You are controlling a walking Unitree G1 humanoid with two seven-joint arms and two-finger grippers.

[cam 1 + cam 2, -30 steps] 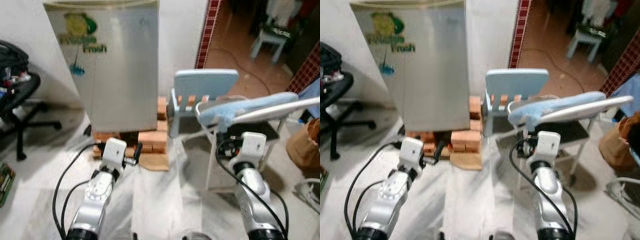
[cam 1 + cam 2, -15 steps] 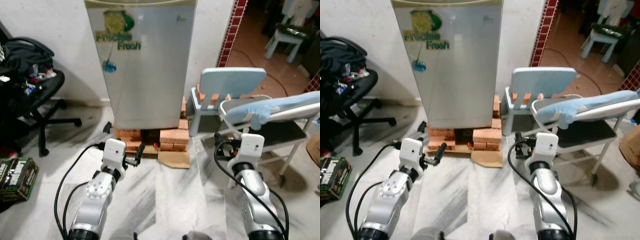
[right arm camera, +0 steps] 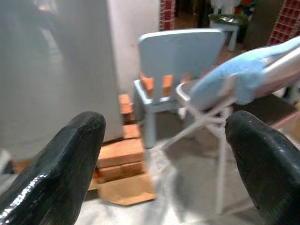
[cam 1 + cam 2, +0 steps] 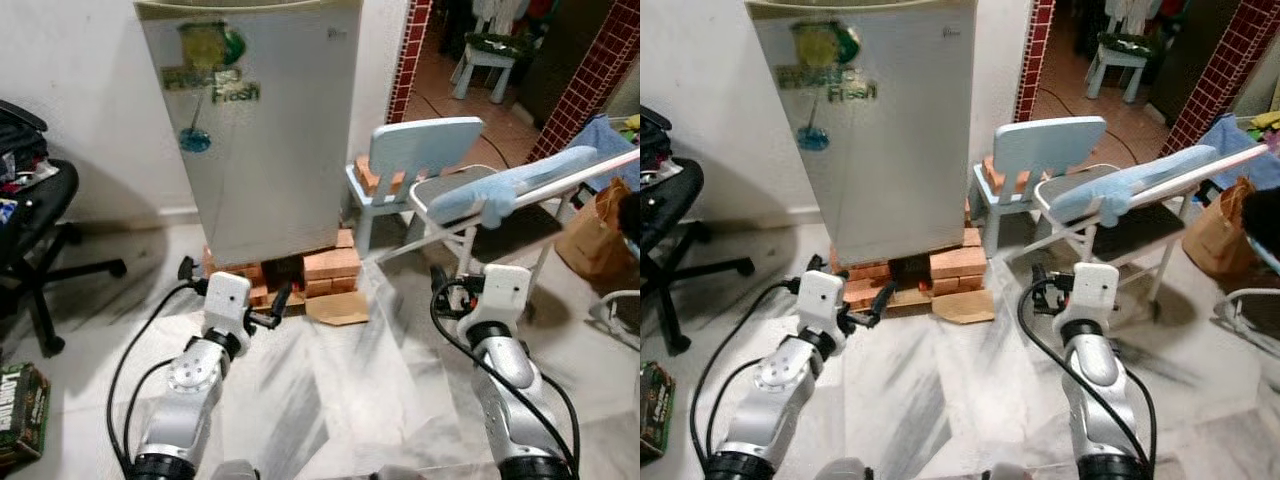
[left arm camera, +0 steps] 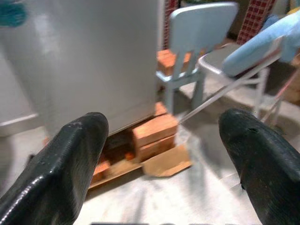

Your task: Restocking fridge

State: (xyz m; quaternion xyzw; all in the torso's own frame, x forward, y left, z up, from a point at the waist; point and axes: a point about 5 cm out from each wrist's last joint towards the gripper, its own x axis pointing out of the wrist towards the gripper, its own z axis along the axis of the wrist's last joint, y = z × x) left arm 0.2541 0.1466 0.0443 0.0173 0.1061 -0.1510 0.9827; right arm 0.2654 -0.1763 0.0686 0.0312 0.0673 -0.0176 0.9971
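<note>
A small silver fridge (image 4: 255,130) with a "Fresh" sticker stands ahead against the wall, its door shut. It rests on a stack of bricks (image 4: 325,265). Both arms reach forward low over the pale floor, short of the fridge. My left gripper (image 5: 161,117) is open, its black fingers (image 5: 70,159) spread wide with nothing between them, aimed at the fridge's base. My right gripper (image 3: 164,117) is open too and holds nothing; it faces the bricks and the light blue chair.
A light blue child's chair (image 4: 420,150) stands right of the fridge. Beside it is a folding chair with a blue cloth (image 4: 495,190). A black office chair (image 4: 35,225) is at left, a brown paper bag (image 4: 590,230) at right, and cardboard (image 4: 337,307) lies by the bricks.
The camera has swung, so the whole scene has shifted and tilted. Both arms keep the same forward pose and both grippers stay open.
</note>
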